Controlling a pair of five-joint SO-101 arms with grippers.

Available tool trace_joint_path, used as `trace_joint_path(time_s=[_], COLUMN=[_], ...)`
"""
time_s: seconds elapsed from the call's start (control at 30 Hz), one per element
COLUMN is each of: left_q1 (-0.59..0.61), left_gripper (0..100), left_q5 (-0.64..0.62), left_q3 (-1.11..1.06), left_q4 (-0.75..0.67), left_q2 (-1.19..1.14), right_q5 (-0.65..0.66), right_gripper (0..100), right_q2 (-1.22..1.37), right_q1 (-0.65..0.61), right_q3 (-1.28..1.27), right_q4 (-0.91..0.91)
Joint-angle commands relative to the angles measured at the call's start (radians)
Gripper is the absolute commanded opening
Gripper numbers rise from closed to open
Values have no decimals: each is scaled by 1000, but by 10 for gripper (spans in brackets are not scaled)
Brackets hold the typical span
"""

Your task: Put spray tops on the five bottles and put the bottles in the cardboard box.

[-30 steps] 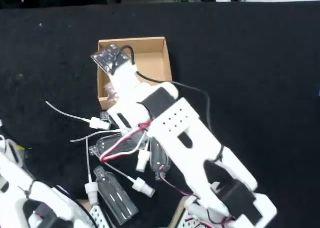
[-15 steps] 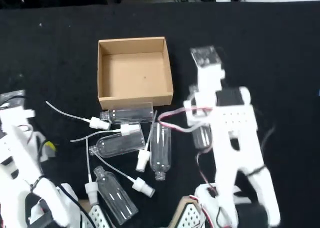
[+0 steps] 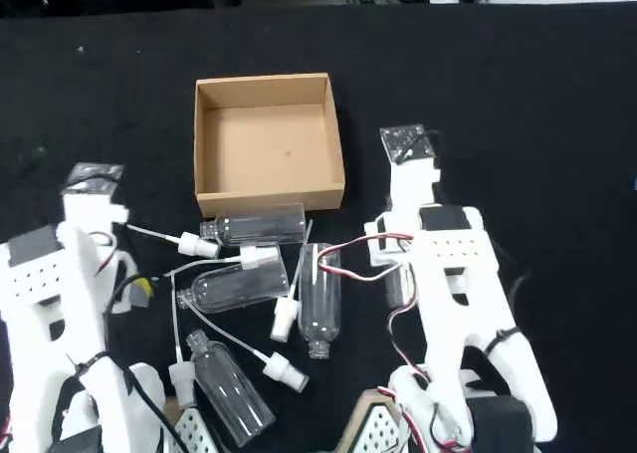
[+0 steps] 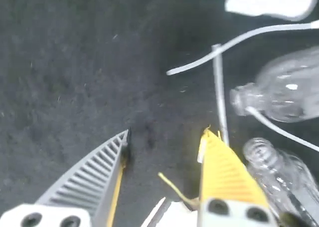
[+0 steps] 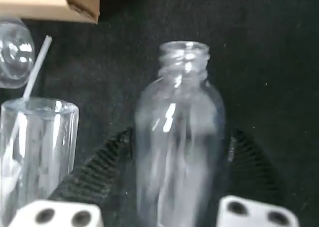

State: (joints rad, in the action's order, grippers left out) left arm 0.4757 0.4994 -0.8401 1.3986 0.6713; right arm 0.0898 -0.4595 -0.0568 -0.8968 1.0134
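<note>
Black cloth table (image 3: 537,95), open cardboard box (image 3: 269,194)

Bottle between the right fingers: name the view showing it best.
Right wrist view: the uncapped bottle lies close, open neck plain, fingers at both sides. The high view gives a sliver beside the right arm.

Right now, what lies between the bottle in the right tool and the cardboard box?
Bare table: the right wrist view shows it between the bottle and the cardboard box.
</note>
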Motion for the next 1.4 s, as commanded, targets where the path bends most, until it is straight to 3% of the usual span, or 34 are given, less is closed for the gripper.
trace_joint_path(time_s=[0.0, 0.23, 0.5, 0.73, 0.93, 1.2, 1.37], left_q1=[-113, -318, -550, -776, -759, -679, -688], left_gripper=[209, 210, 211, 209, 210, 211, 211], left_q5=[-8, -8, -2, 49, -103, 3, 2], left_q3=[165, 343, 249, 130, 114, -38, -116], left_q4=[95, 219, 258, 222, 5, -170, -301], left_q2=[0, -2, -2, -2, -2, -2, -9], right_q5=[-2, 2, 8, 3, -2, -2, -2], right_gripper=[273, 273, 273, 273, 273, 273, 273], right_q2=[-35, -202, -303, -308, -309, -309, -309], right_q1=[23, 26, 184, 201, 206, 204, 204], right_q3=[68, 122, -10, -102, -157, -205, -203], right_q4=[66, 183, 186, 140, 89, 43, 43])
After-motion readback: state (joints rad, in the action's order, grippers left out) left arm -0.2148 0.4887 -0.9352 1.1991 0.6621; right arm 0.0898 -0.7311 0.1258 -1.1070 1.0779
